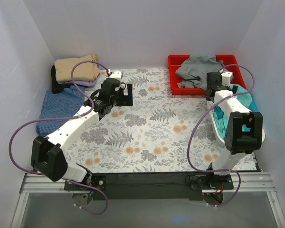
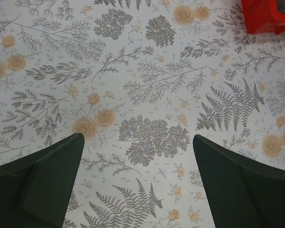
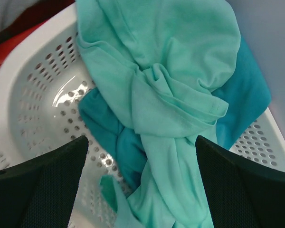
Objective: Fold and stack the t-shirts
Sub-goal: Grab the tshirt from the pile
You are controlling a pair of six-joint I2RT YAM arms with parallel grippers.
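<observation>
A crumpled mint green t-shirt lies on a teal t-shirt in the white basket. My right gripper is open just above the mint shirt, one finger on each side of it; in the top view it hangs over the basket. My left gripper is open and empty above the bare floral cloth, left of centre in the top view. A folded tan t-shirt tops a stack at the back left. A blue t-shirt lies beside it. A grey t-shirt lies in the red bin.
The red bin stands at the back right, its corner showing in the left wrist view. The floral tablecloth covers the table. White walls close in on the left, back and right. Purple cables loop off both arms.
</observation>
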